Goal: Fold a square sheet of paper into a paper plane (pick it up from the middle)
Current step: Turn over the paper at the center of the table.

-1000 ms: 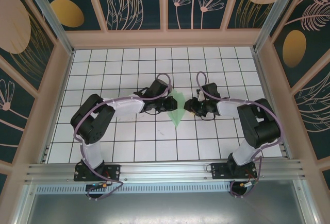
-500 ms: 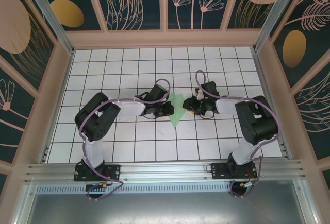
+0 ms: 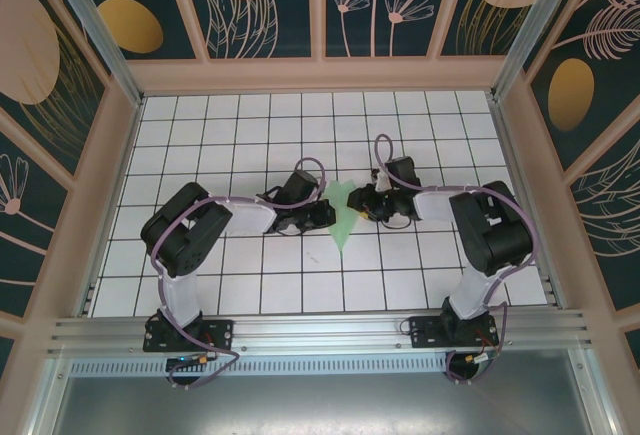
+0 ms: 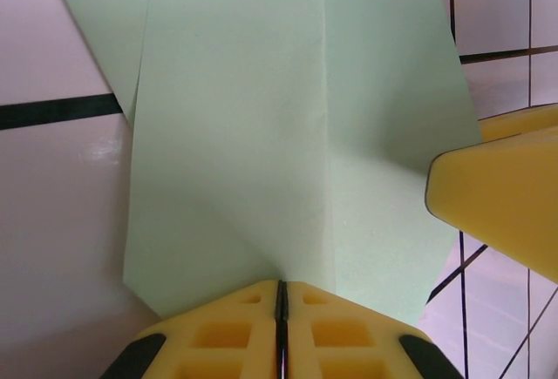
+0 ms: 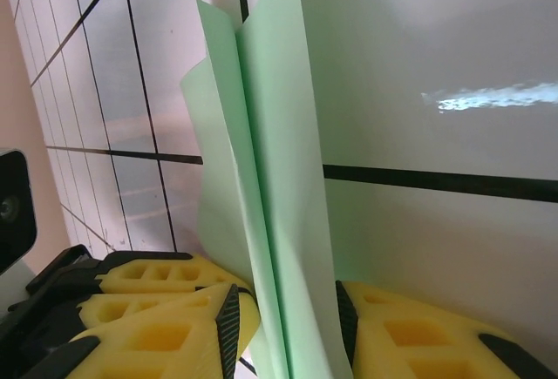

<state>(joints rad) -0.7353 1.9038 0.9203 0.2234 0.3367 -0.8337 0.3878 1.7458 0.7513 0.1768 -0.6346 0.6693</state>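
Mid-table, the slim pale green folded paper plane [image 3: 343, 217] sits between both arms. Left pincer [image 4: 281, 296] pinches its edge, jaws closed; right pincer [image 5: 288, 331] straddles the upright fold. Press evenly along the crease

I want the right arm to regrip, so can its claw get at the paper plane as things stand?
Probably yes. The right claw already straddles the paper plane, its yellow fingers on either side of the upright fold, nothing between. The left claw pinches the plane's opposite edge shut.
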